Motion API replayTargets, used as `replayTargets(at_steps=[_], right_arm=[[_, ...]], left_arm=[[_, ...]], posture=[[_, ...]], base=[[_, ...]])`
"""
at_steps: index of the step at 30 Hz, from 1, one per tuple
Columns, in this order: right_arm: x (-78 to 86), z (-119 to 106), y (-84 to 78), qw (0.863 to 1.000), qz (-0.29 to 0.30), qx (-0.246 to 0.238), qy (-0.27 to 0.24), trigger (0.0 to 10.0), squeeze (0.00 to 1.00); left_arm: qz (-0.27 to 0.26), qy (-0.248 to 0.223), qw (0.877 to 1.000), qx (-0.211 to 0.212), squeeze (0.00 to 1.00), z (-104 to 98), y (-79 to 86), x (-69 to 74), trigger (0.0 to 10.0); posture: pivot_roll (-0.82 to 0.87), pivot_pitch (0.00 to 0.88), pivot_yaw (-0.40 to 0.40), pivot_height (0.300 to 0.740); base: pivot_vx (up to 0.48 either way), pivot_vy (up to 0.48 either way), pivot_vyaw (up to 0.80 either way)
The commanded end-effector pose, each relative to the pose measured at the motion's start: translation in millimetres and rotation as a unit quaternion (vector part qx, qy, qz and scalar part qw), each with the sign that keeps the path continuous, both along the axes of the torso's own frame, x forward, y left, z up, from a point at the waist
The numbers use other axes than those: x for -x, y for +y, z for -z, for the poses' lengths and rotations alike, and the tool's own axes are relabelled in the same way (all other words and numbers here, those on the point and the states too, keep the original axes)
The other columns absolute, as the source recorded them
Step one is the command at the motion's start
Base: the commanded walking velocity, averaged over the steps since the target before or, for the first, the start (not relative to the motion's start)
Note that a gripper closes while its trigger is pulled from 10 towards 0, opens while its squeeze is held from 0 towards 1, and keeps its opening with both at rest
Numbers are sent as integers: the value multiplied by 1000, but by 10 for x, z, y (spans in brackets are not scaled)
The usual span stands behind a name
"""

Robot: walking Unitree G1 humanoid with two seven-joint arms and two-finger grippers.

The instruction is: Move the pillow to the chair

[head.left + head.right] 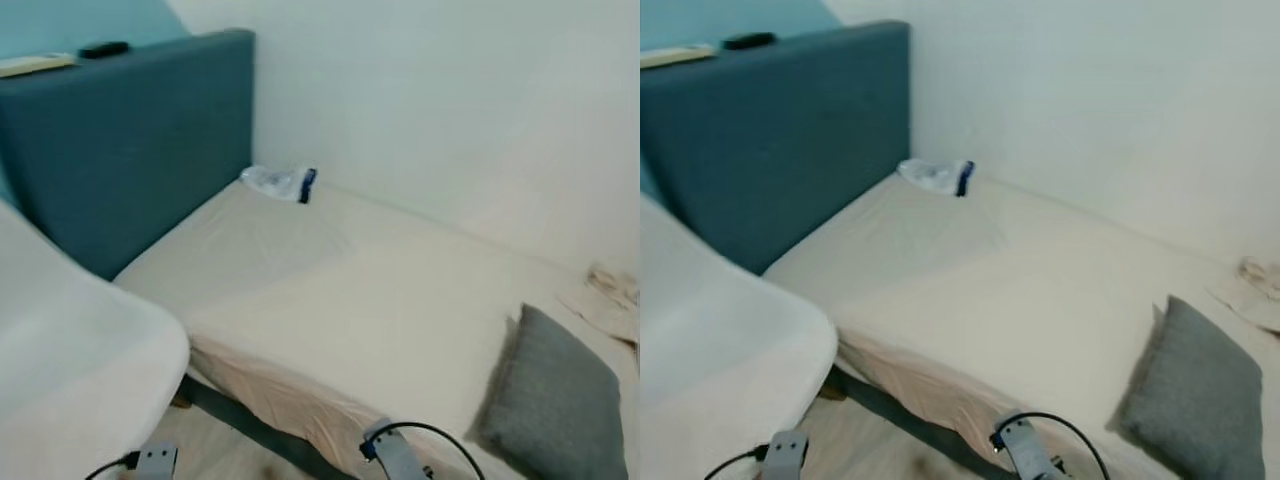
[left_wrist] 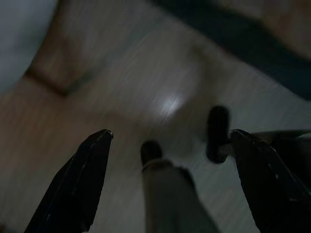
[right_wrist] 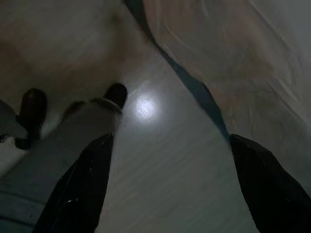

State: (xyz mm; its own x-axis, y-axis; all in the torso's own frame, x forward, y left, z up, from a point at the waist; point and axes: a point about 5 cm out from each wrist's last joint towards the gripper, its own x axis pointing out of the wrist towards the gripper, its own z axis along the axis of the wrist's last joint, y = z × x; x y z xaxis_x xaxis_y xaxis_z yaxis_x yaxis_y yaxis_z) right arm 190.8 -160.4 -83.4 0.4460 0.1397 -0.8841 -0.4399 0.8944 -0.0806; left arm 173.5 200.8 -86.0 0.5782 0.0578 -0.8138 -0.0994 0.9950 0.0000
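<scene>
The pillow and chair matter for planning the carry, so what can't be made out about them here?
- Grey pillow: its lower corner is cut off by the bottom edge of the left eye view.
- White chair: seat edge alone in frame; legs and back cut off at the left.
- Small things on the headboard: too blurred to identify.

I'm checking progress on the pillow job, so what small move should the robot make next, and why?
Probably turn and step right toward the grey pillow. It lies at the bed's right end, untouched, while both grippers hang low over the floor with fingers open. The white chair waits on the left.
</scene>
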Motion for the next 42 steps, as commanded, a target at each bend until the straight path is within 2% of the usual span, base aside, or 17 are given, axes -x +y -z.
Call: replayTargets(at_steps=[1, 6, 12, 16, 21, 26, 29, 38, 42], right_arm=[[42, 23, 14, 1000, -7, 7, 8, 10000, 0], [85, 45, 19, 1000, 2, 6, 15, 10000, 0], [76, 40, -1, 1000, 16, 5, 10, 10000, 0], [69, 35, -4, 1000, 22, -4, 7, 10000, 0], [71, 34, 35, 999, 33, -28, 4, 10000, 0], [39, 15, 137, 997, 42, -71, 1, 10000, 0], [21, 1, 220, 994, 37, -98, 3, 10000, 0], [15, -6, 236, 993, 38, -110, 1, 10000, 0], [15, -7, 230, 993, 43, -114, -3, 10000, 0]], left_arm=[[24, 18, 999, 13, 0, 50, -138, 63, 10000], [38, 13, 999, 14, 0, 35, -177, 18, 10000], [52, 22, 998, 16, 0, 58, -203, 65, 10000], [28, 18, 999, 21, 0, 60, -205, 71, 10000], [25, 17, 999, 19, 0, 61, -200, 75, 10000], [14, 21, 1000, -12, 0, 68, -130, 107, 10000], [-10, 22, 999, -29, 0, 70, -85, 122, 10000], [-26, 29, 999, -33, 0, 73, -52, 136, 10000], [-27, 32, 999, -33, 0, 76, -59, 137, 10000]], posture=[[114, 0, -109, 740], [107, 0, -92, 740], [100, 0, -87, 740], [111, 0, -99, 740], [117, 0, -105, 740], [120, 0, -107, 740], [120, 0, -110, 740], [121, 0, -114, 740], [117, 0, -113, 740]], base=[[0, 0, -788], [0, 0, -785], [0, 0, -783], [0, 0, -781], [0, 0, -781], [0, 0, -786], [0, 0, -788], [0, 0, -788], [0, 0, 0]])
